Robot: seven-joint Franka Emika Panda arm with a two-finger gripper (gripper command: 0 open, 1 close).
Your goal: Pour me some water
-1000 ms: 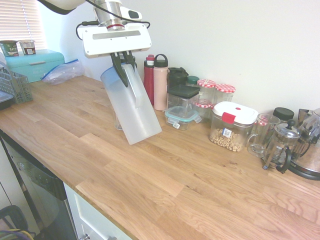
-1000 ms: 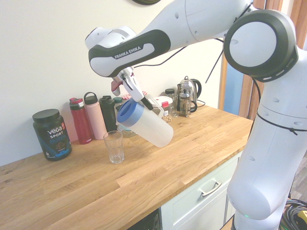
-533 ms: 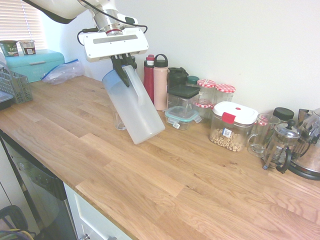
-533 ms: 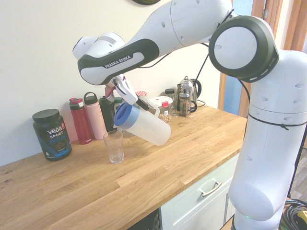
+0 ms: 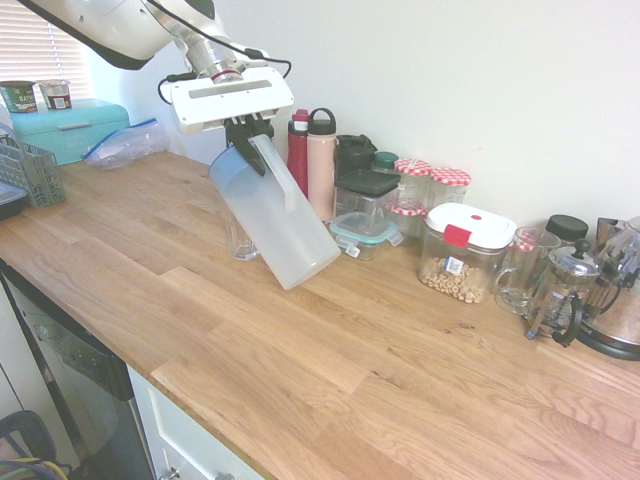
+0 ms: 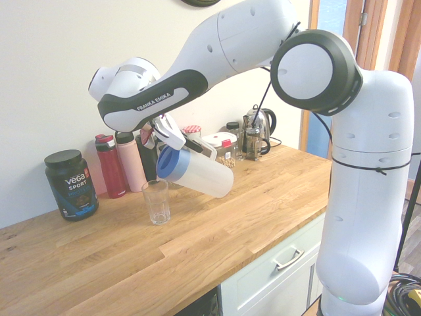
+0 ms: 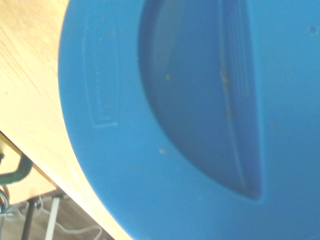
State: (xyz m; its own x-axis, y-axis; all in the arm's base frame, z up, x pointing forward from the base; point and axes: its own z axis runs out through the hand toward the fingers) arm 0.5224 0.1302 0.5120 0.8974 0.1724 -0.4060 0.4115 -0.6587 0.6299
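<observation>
The claw (image 6: 163, 133) is clamped tight on the handle of the frosted jug (image 5: 272, 217), which hangs off the counter (image 5: 330, 370), tipped well over w/ its blue lid (image 6: 167, 162) low, just above and slightly to the side of the empty glass (image 6: 155, 201). No water can be made out inside the jug body; none can be seen leaving the lid, and the glass looks dry. In the wrist view the lid (image 7: 175, 120) fills nearly everything, so no help on aim.

Judgement: the pour is at the tilt-in stage. To do it well the arm should bring the lid's spout edge squarely over the glass mouth first, then add tilt slowly, since a full jug may surge. Keep the lid clear of the rim so the light glass isn't knocked. Whether the lid's opening faces the glass can't be told. The red bottle (image 6: 110, 165) & pink bottle (image 6: 131, 163) stand behind, near enough to watch.
</observation>
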